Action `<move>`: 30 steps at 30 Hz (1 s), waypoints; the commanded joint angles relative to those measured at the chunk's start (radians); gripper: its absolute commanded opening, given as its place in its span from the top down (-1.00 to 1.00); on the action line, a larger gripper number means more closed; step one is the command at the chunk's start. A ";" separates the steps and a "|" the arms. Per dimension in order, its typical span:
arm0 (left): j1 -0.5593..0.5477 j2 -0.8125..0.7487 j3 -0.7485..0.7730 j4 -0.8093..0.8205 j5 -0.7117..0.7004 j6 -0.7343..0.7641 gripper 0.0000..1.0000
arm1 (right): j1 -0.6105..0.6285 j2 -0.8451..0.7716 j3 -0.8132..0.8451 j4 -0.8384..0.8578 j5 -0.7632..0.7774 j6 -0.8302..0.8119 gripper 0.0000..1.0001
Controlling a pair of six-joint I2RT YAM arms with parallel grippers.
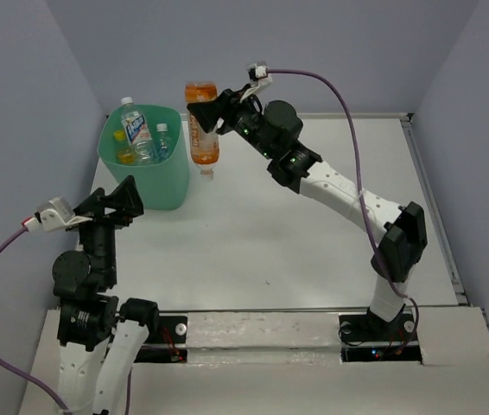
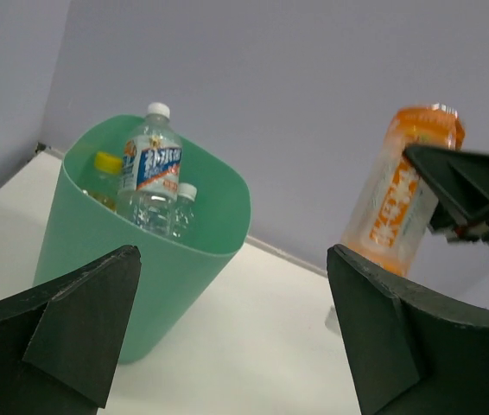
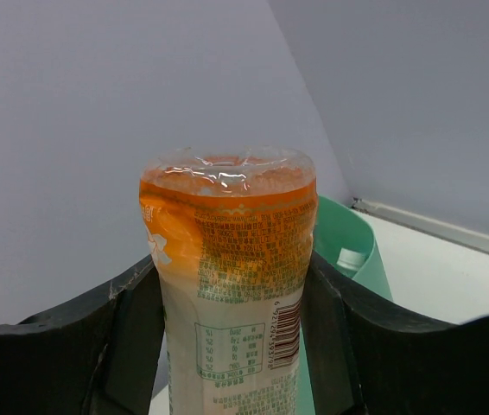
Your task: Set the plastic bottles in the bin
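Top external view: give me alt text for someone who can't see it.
The right gripper holds an orange-labelled bottle upside down just right of a mint-green bin that already contains several plastic bottles. The left gripper hangs open and empty near the bin's front, above a white table.

One mint-green bin (image 1: 162, 186), four plastic bottles seen, one blue-labelled bottle (image 1: 134, 128), one yellow-capped bottle (image 2: 104, 164), one small clear bottle (image 2: 184, 203), one orange-labelled bottle (image 1: 202, 130), two grippers, left gripper (image 2: 233, 252), right gripper (image 3: 227, 268).
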 commanded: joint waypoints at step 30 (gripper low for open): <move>-0.228 -0.055 -0.087 -0.148 -0.140 -0.011 -0.98 | 0.038 0.784 0.869 0.156 0.005 -0.084 -0.91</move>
